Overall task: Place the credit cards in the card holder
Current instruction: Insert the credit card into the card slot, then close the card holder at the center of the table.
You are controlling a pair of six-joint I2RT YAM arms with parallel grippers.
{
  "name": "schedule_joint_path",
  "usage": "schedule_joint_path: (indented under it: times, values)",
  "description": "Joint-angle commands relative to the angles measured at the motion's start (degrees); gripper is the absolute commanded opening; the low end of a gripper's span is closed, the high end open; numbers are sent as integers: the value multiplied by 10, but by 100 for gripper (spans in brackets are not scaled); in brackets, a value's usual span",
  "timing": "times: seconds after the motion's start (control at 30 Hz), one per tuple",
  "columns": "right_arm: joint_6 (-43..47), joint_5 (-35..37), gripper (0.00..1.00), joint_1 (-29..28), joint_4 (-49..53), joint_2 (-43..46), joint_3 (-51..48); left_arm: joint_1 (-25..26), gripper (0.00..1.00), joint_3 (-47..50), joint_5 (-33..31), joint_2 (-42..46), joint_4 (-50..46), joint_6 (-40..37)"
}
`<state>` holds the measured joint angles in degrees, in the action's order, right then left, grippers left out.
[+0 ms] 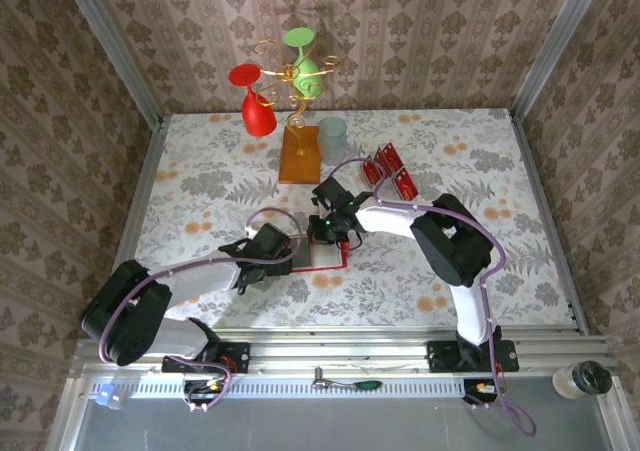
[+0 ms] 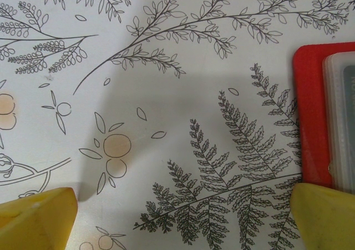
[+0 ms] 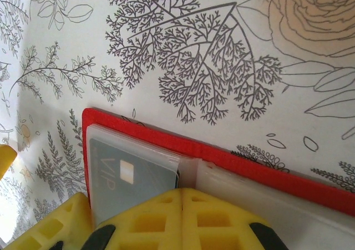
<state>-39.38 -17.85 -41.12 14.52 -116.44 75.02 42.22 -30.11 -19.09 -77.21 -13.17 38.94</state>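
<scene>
near the front middle of the desk (image 1: 200, 186) the card holder (image 3: 233, 156) lies open, a dark card (image 3: 133, 169) in its clear pocket. the right hand (image 3: 182, 205), fingers (image 3: 144, 222) pressed together, seems to push it deeper; the left hand (image 2: 180, 219), wide open and empty, may steady the edge.

Far-left and near-right corners of the floral-patterned worktop (image 1: 200, 171) lay bare; free passage there.

Far middle was blocked by:
- an orange-brown rectangular stand base (image 1: 299, 154)
- a frosted plastic tumbler (image 1: 332, 139) just beside it
- thin red cards (image 1: 390, 168) to its right

Near middle was crowded. The left arm (image 1: 190, 276) and right arm (image 1: 450, 241) converged over the open red folding wallet (image 1: 330, 267).
</scene>
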Motion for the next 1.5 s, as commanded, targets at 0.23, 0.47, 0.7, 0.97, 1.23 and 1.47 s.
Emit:
schedule_joint_path:
  times: [0.23,0.47,0.7,0.97,1.23,1.47]
  values:
    - [-7,-12,0,-6,3,-3,12,-2,100,10,11,-10,11,-4]
    - [1,-6,5,-5,16,23,12,-2,100,7,11,-9,6,-6]
    - [15,8,15,-1,37,62,14,-1,100,4,1,23,-19,-8]
    - [63,84,35,14,103,138,3,-5,100,-6,-3,86,-58,-17]
    - [95,144,55,35,128,226,-80,-32,100,-2,93,129,-4,-38]
    - [77,132,55,47,84,221,-147,-47,100,-36,181,74,59,-41]
